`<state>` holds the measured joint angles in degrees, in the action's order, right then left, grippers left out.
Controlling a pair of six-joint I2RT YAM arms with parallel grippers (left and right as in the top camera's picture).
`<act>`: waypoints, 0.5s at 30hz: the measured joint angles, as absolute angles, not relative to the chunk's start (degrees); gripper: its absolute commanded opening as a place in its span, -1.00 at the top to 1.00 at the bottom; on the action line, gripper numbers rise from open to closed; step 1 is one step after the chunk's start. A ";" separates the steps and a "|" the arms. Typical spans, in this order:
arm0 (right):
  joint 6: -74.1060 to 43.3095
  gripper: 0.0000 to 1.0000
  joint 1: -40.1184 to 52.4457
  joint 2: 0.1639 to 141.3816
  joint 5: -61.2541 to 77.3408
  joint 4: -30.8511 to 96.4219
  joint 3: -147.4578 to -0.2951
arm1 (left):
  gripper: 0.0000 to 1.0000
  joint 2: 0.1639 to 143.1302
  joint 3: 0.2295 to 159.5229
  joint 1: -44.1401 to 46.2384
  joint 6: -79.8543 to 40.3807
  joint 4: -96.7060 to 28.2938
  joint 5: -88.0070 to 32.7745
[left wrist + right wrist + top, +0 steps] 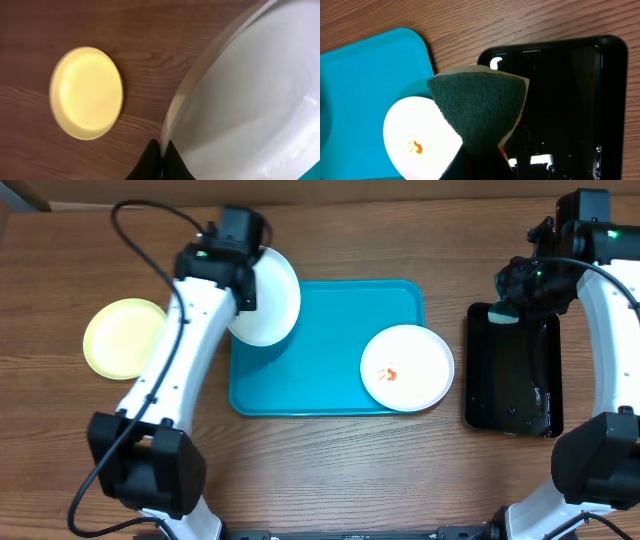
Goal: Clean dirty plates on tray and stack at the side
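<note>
You have three plates in view, two white and one pale yellow. The first white plate (270, 298) is tilted up over the upper left corner of the turquoise tray (320, 385). Your left gripper (161, 150) is pinched tight on its rim at the bottom edge of the left wrist view, where the plate's white inside fills the right half of the frame. The second white plate (407, 367) lies flat at the right end of the tray, with one small orange-red smear at its centre and its right edge reaching out past the tray's rim. The yellow plate (125, 338) lies flat and alone on the wooden table (330, 470) at the left of the overhead frame, well apart from the tray. You have two trays: the turquoise one in the middle and one smaller glossy black tray (520, 395) near its right side, not touching it, with bright glints on its floor. Your right gripper (482, 162) hangs over the upper left corner of the black tray, clamped on a single sponge (480, 107). The sponge's dark green scouring face is turned toward the right wrist camera, with a paler layer showing along its edges.
</note>
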<state>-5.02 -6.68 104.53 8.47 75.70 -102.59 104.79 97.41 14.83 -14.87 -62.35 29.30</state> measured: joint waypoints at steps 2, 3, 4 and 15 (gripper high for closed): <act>-4.84 0.93 -6.66 104.53 8.49 75.72 -102.52 | 0.92 104.79 97.41 17.58 -14.87 -62.24 33.89; -4.84 0.93 -6.63 104.53 8.51 75.68 -102.48 | 0.92 104.79 97.41 18.94 -14.87 -62.15 36.40; -4.75 0.93 -6.61 104.53 8.51 75.68 -102.45 | 0.92 104.79 97.41 20.45 -14.85 -62.06 39.18; -4.64 0.93 -6.61 104.53 8.51 75.70 -102.30 | 0.92 104.79 97.41 28.25 -14.87 -60.95 55.22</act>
<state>-4.64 -6.61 104.53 8.51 75.70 -102.30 104.79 97.41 28.25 -14.87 -60.95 55.22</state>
